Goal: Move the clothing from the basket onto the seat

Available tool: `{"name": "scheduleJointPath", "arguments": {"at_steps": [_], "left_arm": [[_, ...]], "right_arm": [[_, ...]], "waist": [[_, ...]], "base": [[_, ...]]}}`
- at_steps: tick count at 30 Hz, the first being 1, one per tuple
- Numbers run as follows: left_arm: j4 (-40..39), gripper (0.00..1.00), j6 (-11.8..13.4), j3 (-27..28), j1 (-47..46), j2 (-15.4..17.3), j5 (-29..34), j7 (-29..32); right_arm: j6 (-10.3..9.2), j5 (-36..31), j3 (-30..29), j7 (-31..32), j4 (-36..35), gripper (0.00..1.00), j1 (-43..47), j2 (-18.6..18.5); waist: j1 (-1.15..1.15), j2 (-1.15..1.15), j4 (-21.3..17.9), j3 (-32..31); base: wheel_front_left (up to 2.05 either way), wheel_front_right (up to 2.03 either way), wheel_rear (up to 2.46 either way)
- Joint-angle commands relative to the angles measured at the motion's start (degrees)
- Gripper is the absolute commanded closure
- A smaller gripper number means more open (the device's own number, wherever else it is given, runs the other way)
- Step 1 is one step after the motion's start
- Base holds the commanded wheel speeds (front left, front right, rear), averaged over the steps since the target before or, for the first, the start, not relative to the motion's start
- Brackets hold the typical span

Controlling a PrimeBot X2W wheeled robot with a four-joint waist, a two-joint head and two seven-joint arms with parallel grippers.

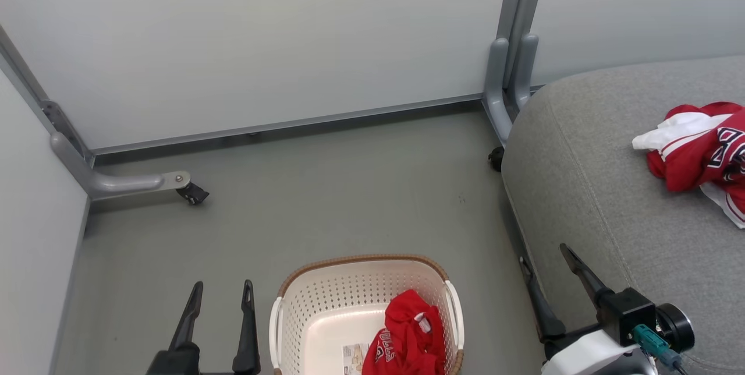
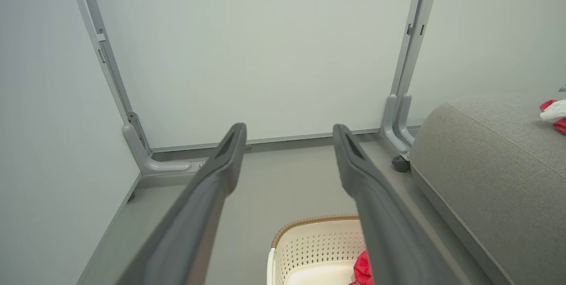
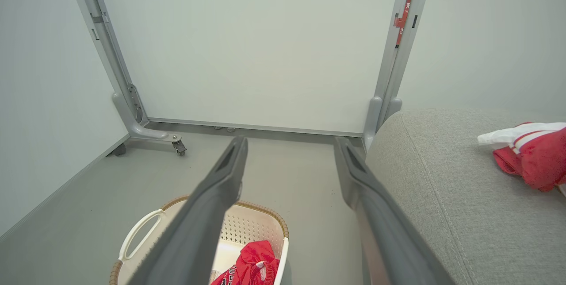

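The cream basket (image 1: 326, 305) stands on the grey floor at the bottom centre, with one crumpled red piece of clothing (image 1: 407, 337) in its right half beside a paper label. A second red piece with white trim (image 1: 698, 148) lies on the grey seat (image 1: 582, 188) at the right. My left gripper (image 1: 223, 287) hangs open just left of the basket, empty. My right gripper (image 1: 546, 255) is open and empty over the seat's near left edge. The left wrist view has the open left gripper (image 2: 289, 130) above the basket (image 2: 318, 240). The right wrist view has the open right gripper (image 3: 292, 143), the basket (image 3: 141, 227) and its clothing (image 3: 252, 263).
Pale partition panels close off the back and left. Their grey caster feet stick out onto the floor, one (image 1: 189, 191) at the left, another (image 1: 496, 158) by the seat's far corner. A grey post (image 1: 512, 72) stands behind the seat. Bare floor lies beyond the basket.
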Motion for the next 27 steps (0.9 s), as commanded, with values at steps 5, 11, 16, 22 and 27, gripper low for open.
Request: {"name": "scheduleJointPath", "arguments": {"at_steps": [5,11,16,22,27], "left_arm": [[-0.63,0.0,0.29,1.75,3.71,-0.12,1.39,-0.03],[-0.15,0.0,0.5,1.8,5.32,-0.18,0.95,-0.03],[0.19,0.0,0.71,1.4,5.64,-0.17,0.52,-0.03],[0.91,0.0,0.95,0.61,5.62,-0.16,0.4,-0.03],[0.99,0.0,1.05,0.32,5.15,-0.16,0.3,-0.03]], "right_arm": [[-0.06,-0.05,-0.47,-0.14,-1.66,0.0,2.39,-0.13],[-0.06,-0.22,0.46,-0.14,-2.19,0.0,3.08,-0.11],[-0.06,-0.61,1.26,-0.14,-2.03,0.0,2.87,-0.13],[-0.06,-0.26,1.42,-0.14,-1.99,0.0,3.55,-0.14],[-0.06,0.02,1.46,-0.14,-1.78,0.0,3.59,-0.13]], "waist": [[0.0,0.0,-1.17,-1.93],[0.0,0.0,-1.74,-2.61],[0.0,0.0,-1.95,-2.82],[0.0,0.0,-1.86,-3.04],[0.0,0.0,-1.81,-2.89]], "base": [[0.0,0.0,0.0],[0.0,0.0,0.0],[0.0,0.0,0.0],[0.0,0.0,0.0],[0.0,0.0,0.0]]}}
